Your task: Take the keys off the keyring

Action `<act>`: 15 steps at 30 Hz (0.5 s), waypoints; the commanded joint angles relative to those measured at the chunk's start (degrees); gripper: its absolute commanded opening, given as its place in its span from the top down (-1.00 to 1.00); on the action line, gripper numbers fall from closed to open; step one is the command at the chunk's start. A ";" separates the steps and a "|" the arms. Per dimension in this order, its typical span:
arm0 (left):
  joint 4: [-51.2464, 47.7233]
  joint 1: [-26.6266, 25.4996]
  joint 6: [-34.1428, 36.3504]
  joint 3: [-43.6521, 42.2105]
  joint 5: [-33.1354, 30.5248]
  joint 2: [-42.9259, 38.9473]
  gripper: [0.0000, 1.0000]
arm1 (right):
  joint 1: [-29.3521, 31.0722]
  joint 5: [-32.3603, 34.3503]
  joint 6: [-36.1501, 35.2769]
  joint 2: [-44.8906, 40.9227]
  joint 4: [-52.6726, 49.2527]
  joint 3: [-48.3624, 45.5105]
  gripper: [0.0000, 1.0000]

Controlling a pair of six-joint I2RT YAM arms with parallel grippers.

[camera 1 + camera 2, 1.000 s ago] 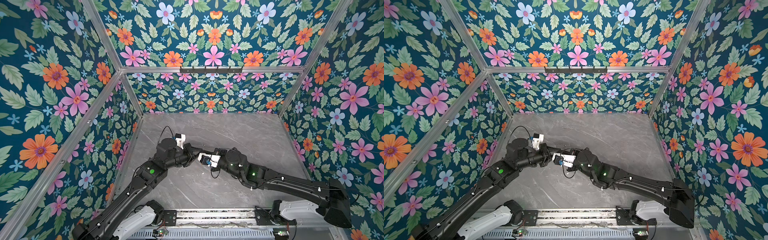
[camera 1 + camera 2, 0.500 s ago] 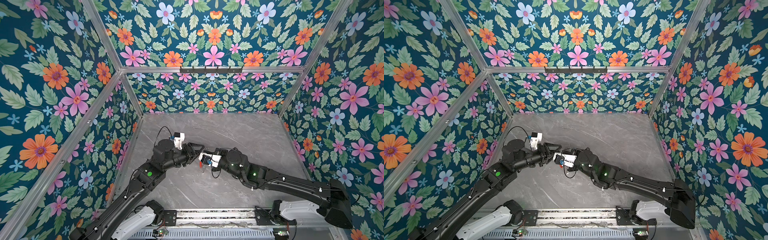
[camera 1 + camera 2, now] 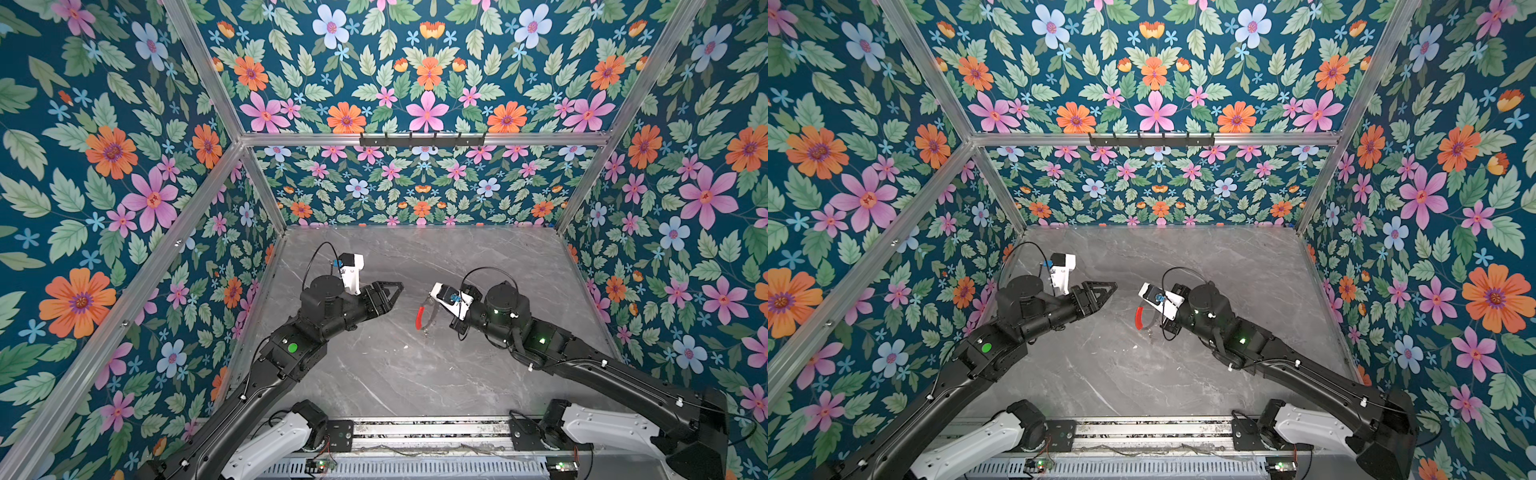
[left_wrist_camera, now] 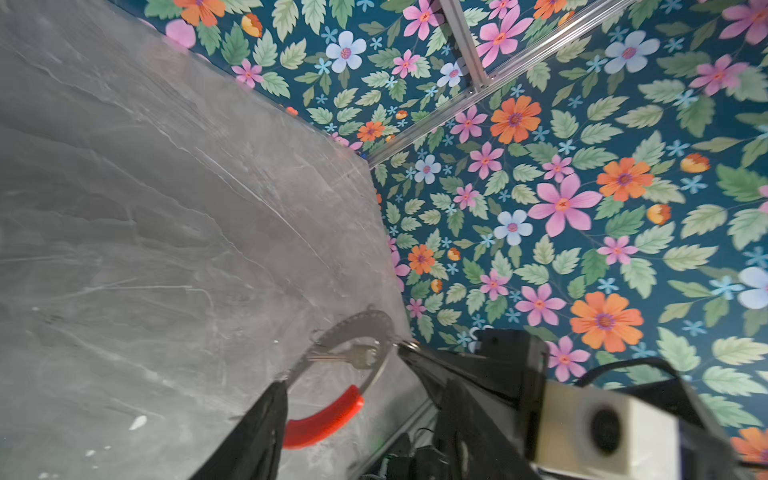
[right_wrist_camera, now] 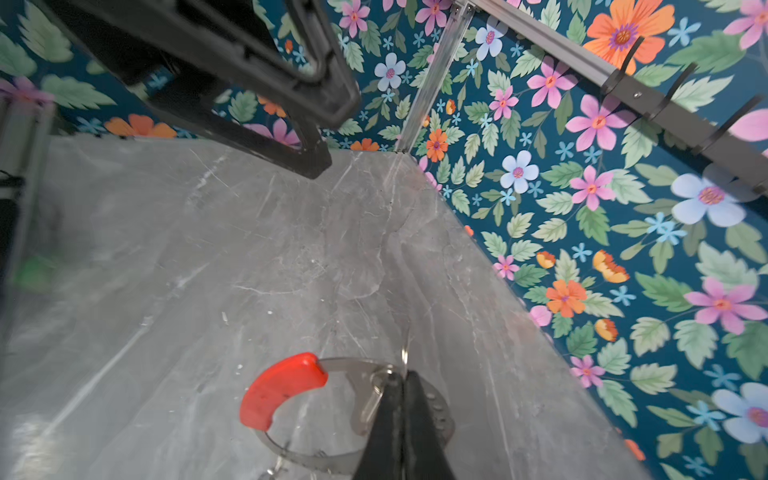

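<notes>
The keyring (image 3: 428,316) (image 3: 1148,321) is a thin grey hoop with a red sleeve (image 3: 419,318) (image 5: 282,386), held high above the grey table. My right gripper (image 5: 401,384) is shut on the hoop beside a small split ring. A silvery key (image 4: 355,356) (image 5: 368,409) hangs on the hoop inside its circle. My left gripper (image 3: 394,296) (image 3: 1108,293) stands open to the left of the keyring, apart from it, with nothing between its fingers (image 5: 328,99). In the left wrist view the hoop (image 4: 357,324) lies ahead of my left gripper (image 4: 365,415).
The grey marble table (image 3: 374,374) is boxed in by floral walls on three sides. A dark hook rail (image 3: 422,140) runs along the back wall. A metal rail with the arm bases (image 3: 428,432) lines the front edge.
My left gripper has opened and stayed nearly in place. The right gripper has moved right with the keyring, so a gap now separates the two.
</notes>
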 commanded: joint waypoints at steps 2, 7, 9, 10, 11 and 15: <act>1.08 0.03 11.02 0.18 -1.50 1.18 -0.25 | -4.93 -16.15 10.45 -2.35 -4.48 0.13 1.00; 14.22 0.03 14.84 -5.26 6.38 0.00 -0.18 | -10.22 -28.08 16.09 -3.61 -4.19 -0.57 1.00; 20.67 0.03 15.82 -8.03 11.30 -0.47 -0.19 | -12.43 -33.16 18.26 -3.84 -3.71 -0.74 1.00; 22.59 0.03 16.18 -8.67 13.30 -0.20 -0.18 | -13.29 -35.24 18.95 -3.89 -3.58 -0.83 1.00; 24.07 0.03 17.12 -9.02 15.35 0.26 -0.15 | -14.15 -37.28 19.68 -3.97 -3.39 -0.92 1.00; 27.04 0.03 19.25 -9.56 21.43 2.96 -0.12 | -16.24 -43.79 21.32 -4.09 -3.11 -1.19 1.00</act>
